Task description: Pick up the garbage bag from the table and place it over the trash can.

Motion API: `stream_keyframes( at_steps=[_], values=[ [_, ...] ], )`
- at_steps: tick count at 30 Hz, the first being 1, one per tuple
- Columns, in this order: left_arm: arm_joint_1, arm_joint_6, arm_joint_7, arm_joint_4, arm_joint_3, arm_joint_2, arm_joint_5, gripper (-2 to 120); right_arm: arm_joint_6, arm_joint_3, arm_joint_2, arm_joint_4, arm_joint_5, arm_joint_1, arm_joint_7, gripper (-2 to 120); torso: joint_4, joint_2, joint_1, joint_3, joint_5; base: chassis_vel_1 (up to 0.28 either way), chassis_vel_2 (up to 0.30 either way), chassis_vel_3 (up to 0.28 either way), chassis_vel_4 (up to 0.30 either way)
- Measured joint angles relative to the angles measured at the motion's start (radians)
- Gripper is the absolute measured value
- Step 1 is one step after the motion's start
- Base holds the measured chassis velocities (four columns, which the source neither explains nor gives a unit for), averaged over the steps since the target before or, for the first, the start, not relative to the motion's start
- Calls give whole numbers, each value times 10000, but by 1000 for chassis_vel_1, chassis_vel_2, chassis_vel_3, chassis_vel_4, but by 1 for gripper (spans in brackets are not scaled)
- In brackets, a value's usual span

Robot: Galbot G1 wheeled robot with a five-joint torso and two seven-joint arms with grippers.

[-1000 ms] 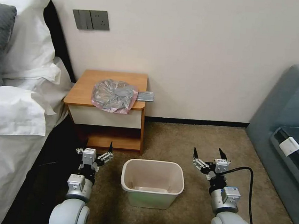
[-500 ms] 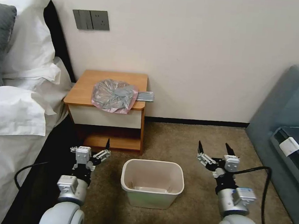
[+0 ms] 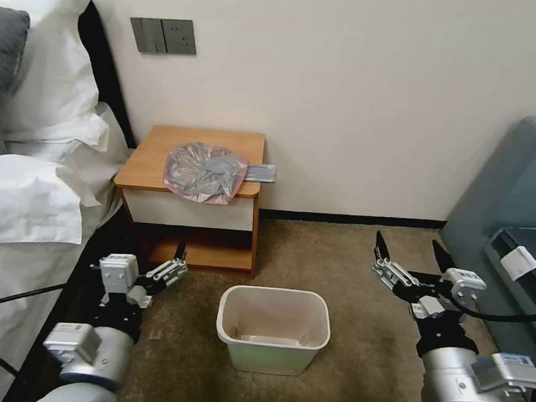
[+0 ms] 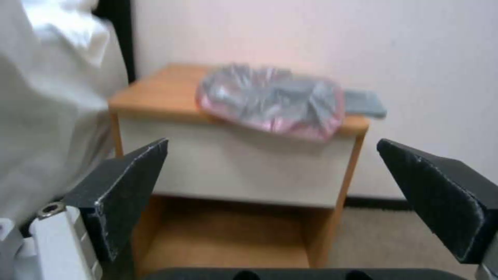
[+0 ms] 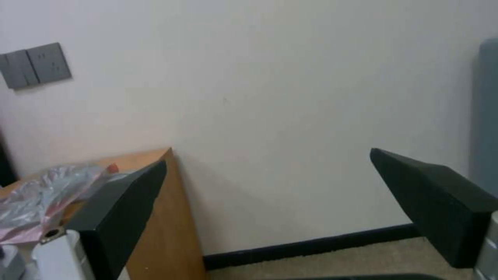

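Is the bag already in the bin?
No, the bag lies on the table, and the bin stands bare on the carpet.

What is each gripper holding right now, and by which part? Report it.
Nothing is held. The left gripper and right gripper are both open and empty, raised well above the trash can's height. The garbage bag lies untouched on the table.

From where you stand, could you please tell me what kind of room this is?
Most likely a hotel bedroom: a bed with white pillows, a wooden nightstand beside it against the wall, and a small trash can on the carpet.
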Motion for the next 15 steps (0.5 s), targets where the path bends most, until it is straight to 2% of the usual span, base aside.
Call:
stream_keyframes(
  at_steps=[3, 6, 8, 10, 15],
  values=[
    [73, 64, -24, -6, -12, 9, -63, 100, -180, 27, -341, -220, 775, -176, 48, 100, -2, 0, 0, 1, 1, 0, 0, 0, 0],
    [87, 42, -71, -6, -12, 29, -50, 100, -206, 52, -452, -315, 975, -186, 63, 100, -1, 0, 0, 1, -2, 0, 0, 0, 0],
    [416, -236, -434, -1, -23, 234, 242, 100, -209, 74, -495, -409, 1146, -169, 75, 100, 0, 0, 0, 1, 3, 0, 0, 0, 0],
    [499, -322, -523, 2, -25, 284, 324, 100, -213, 75, -520, -465, 1329, -131, 83, 100, -1, 0, 0, 1, 2, 0, 0, 0, 0],
    [570, -410, -597, 29, -25, 331, 411, 100, -416, -20, -828, -876, 3294, 517, 186, 100, -2, 0, 0, 1, 0, 0, 0, 0, 0]
  ],
)
